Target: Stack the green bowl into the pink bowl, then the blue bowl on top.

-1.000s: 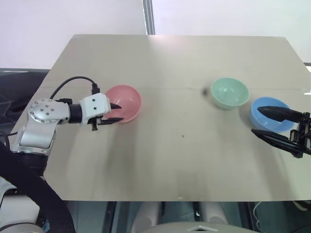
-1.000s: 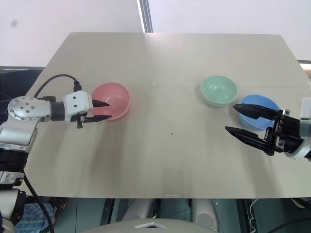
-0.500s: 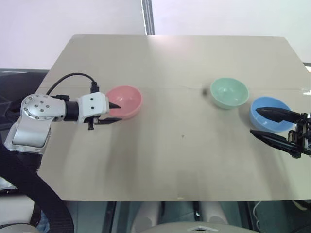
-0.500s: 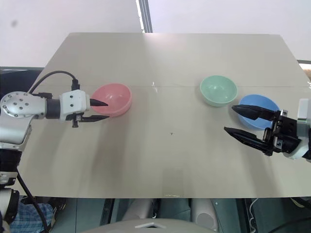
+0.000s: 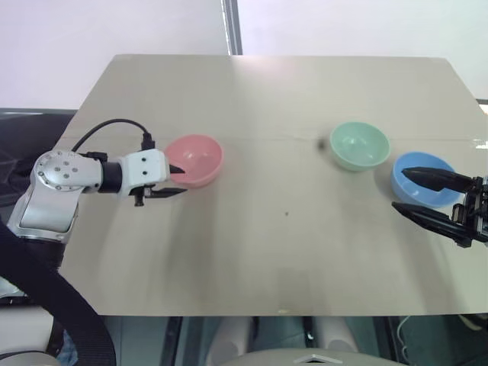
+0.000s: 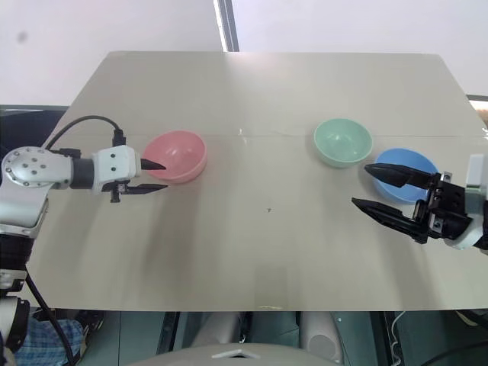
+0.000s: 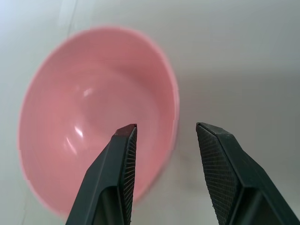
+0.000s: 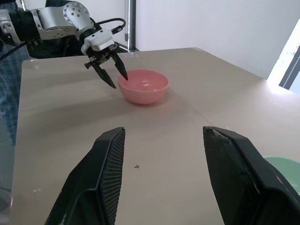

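Here, three small round bowls of smooth, glossy plastic, all plain and alike in size, sit apart on a matte beige table [image 5: 290,259]. The pale mint green bowl [image 5: 360,145] stands right of centre, empty and upright. Just beside it, nearer the table's right edge, is the bright sky blue bowl [image 5: 422,179]. The pale salmon pink bowl [image 5: 194,160] sits well apart on the left. The left gripper [image 5: 178,181], two tapered black fingers with ribbed pads, is parted and empty, one fingertip over the pink bowl's rim, the other outside its wall. The right gripper [image 5: 409,190] is spread wide and holds nothing, hovering by the blue bowl.
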Action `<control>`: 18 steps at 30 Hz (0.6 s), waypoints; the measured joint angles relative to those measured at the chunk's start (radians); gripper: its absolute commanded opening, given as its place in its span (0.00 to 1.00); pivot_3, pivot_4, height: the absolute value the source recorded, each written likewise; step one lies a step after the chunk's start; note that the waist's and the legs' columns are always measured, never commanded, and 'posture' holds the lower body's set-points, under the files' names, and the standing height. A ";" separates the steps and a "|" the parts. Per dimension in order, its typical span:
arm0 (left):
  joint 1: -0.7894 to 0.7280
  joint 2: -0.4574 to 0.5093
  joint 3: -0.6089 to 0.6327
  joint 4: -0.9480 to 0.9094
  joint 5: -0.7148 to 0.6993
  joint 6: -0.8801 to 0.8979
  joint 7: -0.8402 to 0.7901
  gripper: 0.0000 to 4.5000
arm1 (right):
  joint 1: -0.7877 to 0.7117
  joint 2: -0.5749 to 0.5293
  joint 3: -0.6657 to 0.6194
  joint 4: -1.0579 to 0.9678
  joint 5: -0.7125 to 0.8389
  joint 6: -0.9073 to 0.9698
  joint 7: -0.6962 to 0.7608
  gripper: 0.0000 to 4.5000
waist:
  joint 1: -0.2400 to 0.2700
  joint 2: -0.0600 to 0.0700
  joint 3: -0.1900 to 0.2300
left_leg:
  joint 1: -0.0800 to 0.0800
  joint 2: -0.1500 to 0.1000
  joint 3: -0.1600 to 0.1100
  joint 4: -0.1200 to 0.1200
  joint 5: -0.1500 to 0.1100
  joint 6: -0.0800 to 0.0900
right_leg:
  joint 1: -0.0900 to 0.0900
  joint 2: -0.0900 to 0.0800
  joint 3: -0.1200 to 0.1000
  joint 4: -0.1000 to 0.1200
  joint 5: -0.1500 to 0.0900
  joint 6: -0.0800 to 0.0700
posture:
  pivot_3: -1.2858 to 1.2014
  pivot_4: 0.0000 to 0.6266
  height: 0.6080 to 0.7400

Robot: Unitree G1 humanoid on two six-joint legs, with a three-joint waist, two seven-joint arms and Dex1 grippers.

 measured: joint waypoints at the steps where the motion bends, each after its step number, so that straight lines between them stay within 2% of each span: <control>1: -0.002 -0.003 -0.007 0.008 0.006 -0.007 0.001 0.47 | 0.000 0.000 0.000 0.000 -0.001 0.000 0.000 0.65 | 0.000 0.000 0.000 | 0.000 0.000 0.000 0.000 0.000 0.000 | 0.000 0.000 0.000 0.000 0.000 0.000 | 0.52 0.24 1.00; 9: -0.070 -0.062 -0.061 0.096 0.053 -0.073 0.022 0.47 | -0.002 0.000 0.002 0.004 -0.002 0.000 -0.003 0.65 | 0.000 0.000 0.000 | -0.001 0.000 0.000 0.002 0.000 0.000 | 0.000 0.000 -0.002 0.001 0.000 0.000 | 0.52 0.24 1.00; 12: -0.089 -0.070 -0.063 0.123 0.062 -0.097 0.025 0.30 | -0.001 0.000 0.002 0.004 -0.003 0.000 -0.008 0.65 | -0.002 0.000 0.000 | -0.001 0.000 0.000 0.003 0.000 0.000 | 0.000 0.000 -0.002 0.001 0.000 0.000 | 0.52 0.24 1.00; 14: -0.095 -0.077 -0.063 0.131 0.063 -0.103 0.024 0.14 | -0.001 0.000 0.002 0.004 -0.003 0.000 -0.011 0.65 | -0.002 0.000 0.000 | -0.002 0.000 0.000 0.004 0.000 0.000 | 0.000 0.000 -0.002 0.002 0.000 0.000 | 0.52 0.24 1.00; 15: -0.096 -0.079 -0.065 0.132 0.062 -0.106 0.023 0.02 | -0.001 0.000 0.002 0.004 -0.003 0.000 -0.013 0.65 | -0.001 0.000 0.000 | -0.002 -0.001 0.000 0.005 0.000 0.000 | 0.000 0.000 -0.002 0.002 0.000 0.000 | 0.52 0.24 1.00; 18: -0.102 -0.083 -0.069 0.139 0.063 -0.116 0.017 0.01 | 0.000 0.000 0.001 0.003 -0.004 -0.001 -0.019 0.65 | -0.001 0.000 0.000 | -0.003 -0.001 0.000 0.006 0.000 0.000 | 0.000 0.000 -0.002 0.003 0.000 0.000 | 0.52 0.24 1.00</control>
